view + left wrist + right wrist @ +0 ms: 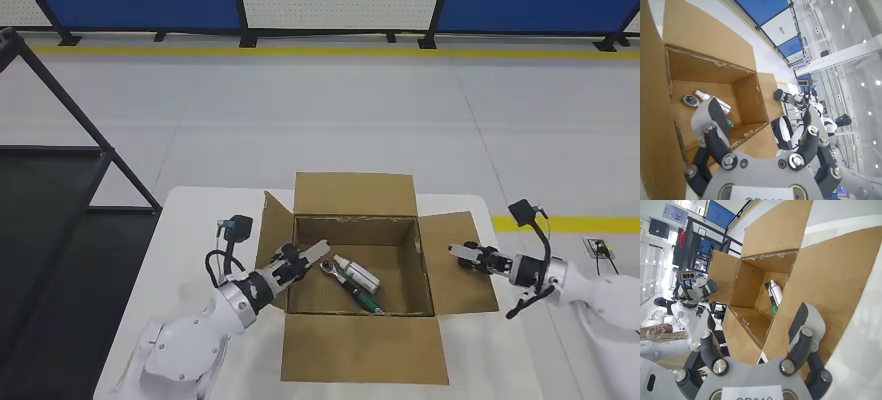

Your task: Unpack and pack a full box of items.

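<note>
White table (185,240); black metal frame (50,151) beside it; blue panels (140,12) beyond a yellow floor line (300,50).

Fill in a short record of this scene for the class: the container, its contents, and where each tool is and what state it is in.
Container: cardboard box, all four flaps open, standing on the white table
Contents: ratchet wrench with a green handle; white spray bottle lying beside it
Left tool: open, empty, over the box's left edge near the wrench head
Right tool: open, empty, above the box's right flap
</note>
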